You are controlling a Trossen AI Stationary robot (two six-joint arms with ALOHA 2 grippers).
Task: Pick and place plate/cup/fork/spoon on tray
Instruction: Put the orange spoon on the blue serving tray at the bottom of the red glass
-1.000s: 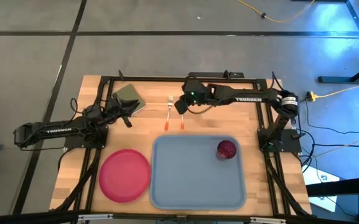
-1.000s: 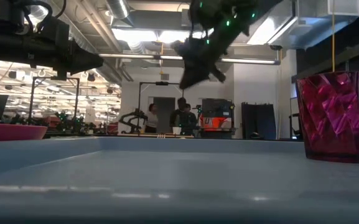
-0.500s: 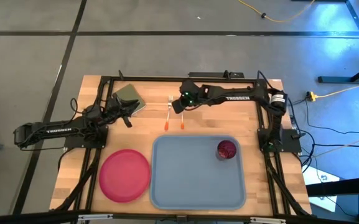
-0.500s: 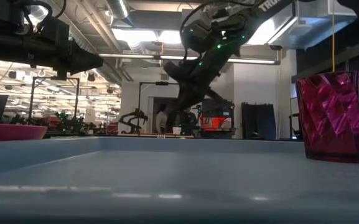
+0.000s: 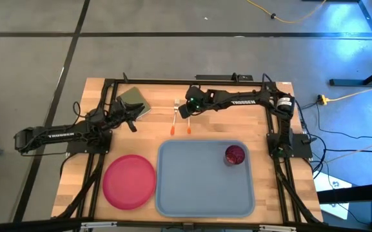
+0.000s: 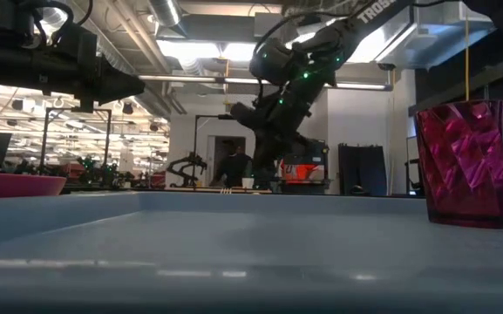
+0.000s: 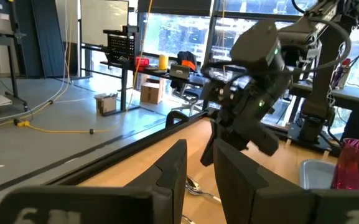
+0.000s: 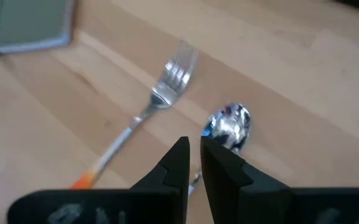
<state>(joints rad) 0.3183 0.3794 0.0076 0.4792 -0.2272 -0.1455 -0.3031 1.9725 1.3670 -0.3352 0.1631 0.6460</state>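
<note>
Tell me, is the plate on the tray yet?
No, the plate lies on the wooden table, left of the tray, which holds only the cup.

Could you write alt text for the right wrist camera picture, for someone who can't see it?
The right pincer, its fingers nearly together, hangs over a spoon on the wooden table. A fork lies beside it.

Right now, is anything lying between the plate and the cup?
Yes. In the high view, the tray spans that stretch: the plate sits on the table off its left rim, and the cup stands inside it near the right edge.
</note>
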